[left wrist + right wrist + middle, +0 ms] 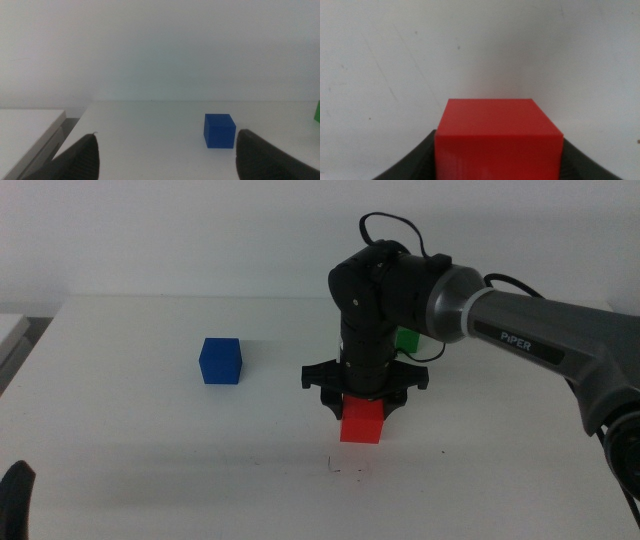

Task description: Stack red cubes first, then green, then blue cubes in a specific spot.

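The red cube is clamped between the jaws of my right gripper, which points straight down near the table's middle. In the right wrist view the red cube fills the space between the dark jaws. It hangs low, just behind the faint scribbled spot; whether it touches the table I cannot tell. The green cube is partly hidden behind the right arm. The blue cube rests alone to the left. My left gripper waits at the front left corner, jaws wide open, facing the blue cube.
A white flat object lies off the table's left edge, also seen as a white slab in the left wrist view. The right arm's grey link and black cables span the right side.
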Motion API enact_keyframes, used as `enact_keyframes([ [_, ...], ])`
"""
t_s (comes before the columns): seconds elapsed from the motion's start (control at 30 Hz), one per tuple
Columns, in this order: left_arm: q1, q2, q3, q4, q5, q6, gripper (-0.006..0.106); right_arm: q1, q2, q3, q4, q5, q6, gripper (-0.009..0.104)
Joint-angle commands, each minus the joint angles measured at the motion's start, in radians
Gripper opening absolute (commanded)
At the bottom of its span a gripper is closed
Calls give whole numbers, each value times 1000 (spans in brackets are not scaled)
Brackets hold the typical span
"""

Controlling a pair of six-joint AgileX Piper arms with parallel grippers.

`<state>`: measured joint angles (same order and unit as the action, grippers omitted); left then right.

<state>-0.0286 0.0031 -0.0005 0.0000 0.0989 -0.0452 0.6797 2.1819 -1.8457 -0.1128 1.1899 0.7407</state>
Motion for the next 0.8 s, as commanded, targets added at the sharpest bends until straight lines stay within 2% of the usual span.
enact_keyframes([
  [0.0, 3, -3, 1, -5, -13, -9, 94, 8, -1, -13, -13, 16, 26, 4],
  [0.17, 3, -3, 1, -5, -13, -9, 94, 10, -1, -13, 7, 12, 52, 4],
  [0.37, 3, -3, 1, -5, -13, -9, 94, 49, 18, -13, -47, 12, 74, 4],
  [0.77, 3, -3, 1, -5, -13, -9, 94, 65, 68, -11, -40, 6, 74, 4],
])
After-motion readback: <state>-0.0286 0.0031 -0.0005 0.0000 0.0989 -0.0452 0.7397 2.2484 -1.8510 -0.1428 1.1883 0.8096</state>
